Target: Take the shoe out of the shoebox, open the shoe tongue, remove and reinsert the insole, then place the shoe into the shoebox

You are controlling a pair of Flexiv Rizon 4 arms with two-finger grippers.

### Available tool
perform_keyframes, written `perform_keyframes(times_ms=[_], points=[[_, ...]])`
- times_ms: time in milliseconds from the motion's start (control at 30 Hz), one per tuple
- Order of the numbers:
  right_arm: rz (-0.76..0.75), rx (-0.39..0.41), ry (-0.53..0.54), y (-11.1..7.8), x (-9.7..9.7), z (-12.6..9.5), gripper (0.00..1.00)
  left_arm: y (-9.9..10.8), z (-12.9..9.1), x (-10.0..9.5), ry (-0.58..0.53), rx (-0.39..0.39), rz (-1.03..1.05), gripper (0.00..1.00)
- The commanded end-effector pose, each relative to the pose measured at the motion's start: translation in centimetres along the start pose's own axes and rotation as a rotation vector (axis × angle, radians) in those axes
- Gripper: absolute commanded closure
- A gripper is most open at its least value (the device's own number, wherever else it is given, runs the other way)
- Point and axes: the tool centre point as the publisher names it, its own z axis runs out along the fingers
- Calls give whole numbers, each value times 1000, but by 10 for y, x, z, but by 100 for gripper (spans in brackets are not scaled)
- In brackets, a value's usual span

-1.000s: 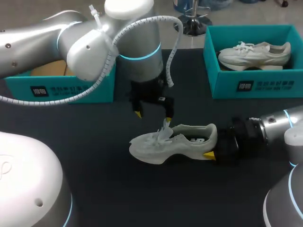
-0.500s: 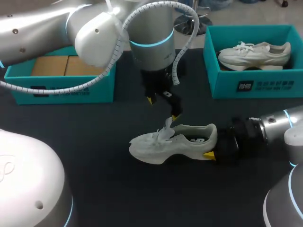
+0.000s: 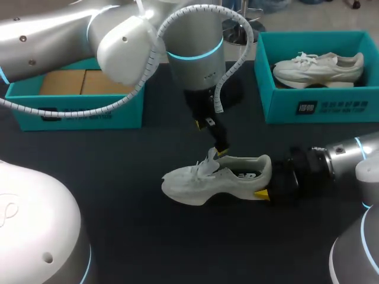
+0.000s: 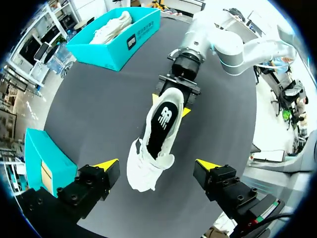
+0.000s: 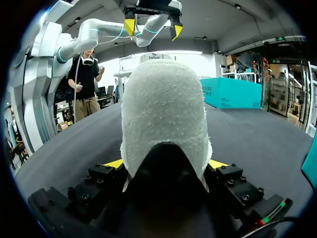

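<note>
A white sneaker (image 3: 216, 177) lies on the black table, toe toward my left side, laces loose. My right gripper (image 3: 267, 180) is shut on its heel; in the right wrist view the heel (image 5: 163, 114) fills the space between the yellow tips of the right gripper (image 5: 166, 163). My left gripper (image 3: 211, 137) hangs open just above the tongue and laces, touching nothing. From the left wrist the sneaker (image 4: 148, 158) lies below the open left gripper (image 4: 157, 164). The dark insole (image 4: 162, 121) shows inside it, and the right gripper (image 4: 172, 99) clasps the heel.
A teal shoebox (image 3: 349, 100) at the back right holds a second white shoe (image 3: 317, 68). Another teal box (image 3: 77, 109) at the back left has brown cardboard in it. Bare black tabletop (image 3: 148, 236) lies in front of the sneaker.
My left arm has swung to the right and turned, bringing its open gripper down over the sneaker's tongue. The right gripper and the sneaker have stayed put.
</note>
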Motion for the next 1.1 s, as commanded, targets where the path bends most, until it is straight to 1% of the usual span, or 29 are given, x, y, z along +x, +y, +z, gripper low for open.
perform_keyframes(times_ms=[33, 67, 100, 133, 200, 233, 267, 300, 433, 800, 1100], points=[[0, 1, -1, -5, -1, 5, 100, -26, 1, 15, -7, -58, 206, 0], [0, 1, -1, -5, -1, 5, 100, -30, 4, 18, 2, -74, 228, 0], [0, 1, -1, -5, -1, 5, 100, -33, 7, 20, 20, -78, 242, 0], [0, 1, -1, -5, -1, 5, 100, -36, 10, 21, 3, -67, 254, 0], [0, 1, -1, -5, -1, 5, 100, -40, 18, 26, 29, -79, 281, 0], [0, 1, -1, -5, -1, 5, 100, -41, 22, 27, 39, -76, 284, 35], [0, 1, -1, -5, -1, 5, 100, -43, 26, 28, 51, -74, 288, 86], [0, 1, -1, -5, -1, 5, 100, -43, 30, 29, 57, -78, 299, 100], [0, 1, -1, -5, -1, 5, 100, -46, 45, 30, 76, -82, 307, 100], [0, 1, -1, -5, -1, 5, 100, -43, 80, 21, 107, -132, 336, 100], [0, 1, -1, -5, -1, 5, 100, -45, 103, 12, 116, -151, 345, 100]])
